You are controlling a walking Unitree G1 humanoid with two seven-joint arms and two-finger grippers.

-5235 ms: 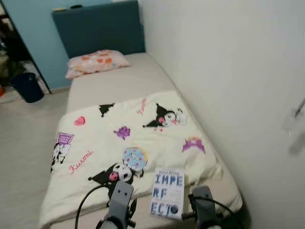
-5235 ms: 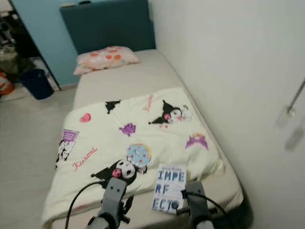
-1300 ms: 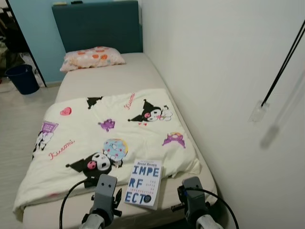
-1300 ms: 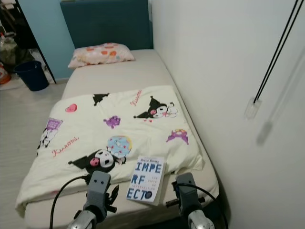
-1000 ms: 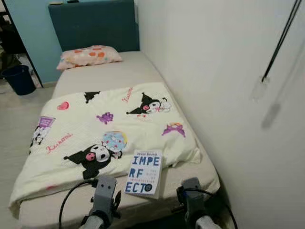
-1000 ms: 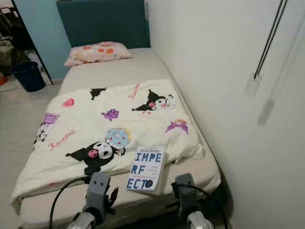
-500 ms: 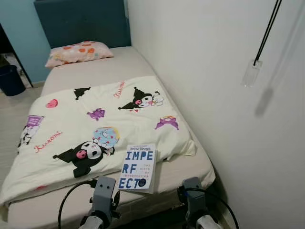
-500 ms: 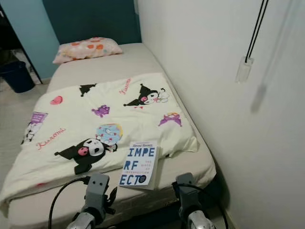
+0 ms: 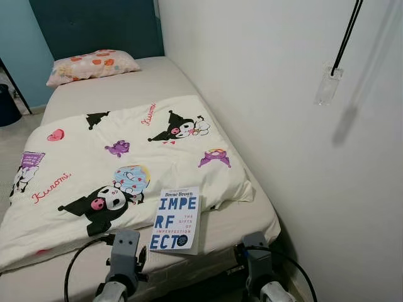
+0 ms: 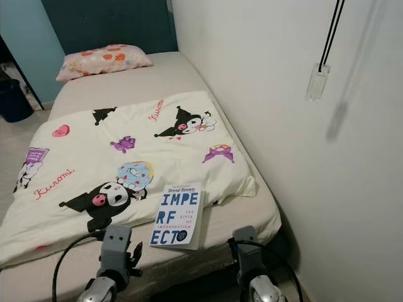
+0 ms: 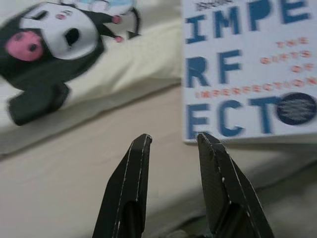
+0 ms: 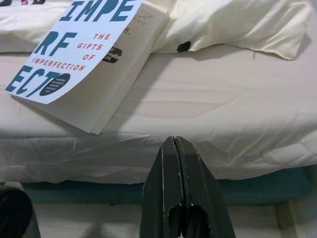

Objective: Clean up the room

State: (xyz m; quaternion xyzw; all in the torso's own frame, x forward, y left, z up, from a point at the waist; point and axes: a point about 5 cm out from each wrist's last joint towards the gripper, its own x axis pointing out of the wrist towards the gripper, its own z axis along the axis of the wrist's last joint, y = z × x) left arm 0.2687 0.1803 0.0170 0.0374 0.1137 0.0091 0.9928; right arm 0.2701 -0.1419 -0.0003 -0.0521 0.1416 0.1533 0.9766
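Note:
A white book point(image 9: 175, 218) with blue letters lies flat near the foot of the bed point(image 9: 242, 220), half on a cream cartoon-print blanket point(image 9: 126, 163). In the wrist views the book point(image 11: 247, 69) point(image 12: 79, 54) is close ahead of both grippers. My left gripper point(image 11: 171, 141) is open with nothing between its fingers, low at the bed's foot, just left of the book. My right gripper point(image 12: 176, 144) is shut on nothing, below the mattress edge, right of the book. In the head views both wrists point(image 9: 124, 251) point(image 9: 255, 255) sit at the bottom edge.
A pink patterned pillow point(image 9: 91, 65) lies at the head, against a dark teal headboard point(image 9: 94, 25). A white wall point(image 9: 264, 94) runs along the bed's right side, with a black cord and clear tag point(image 9: 329, 85) hanging. A dark bin point(image 10: 12, 100) stands on the floor at left.
The camera has come closer to the bed's foot and shifted right, so the book and blanket sit larger and further left in the picture. Nothing on the bed has moved.

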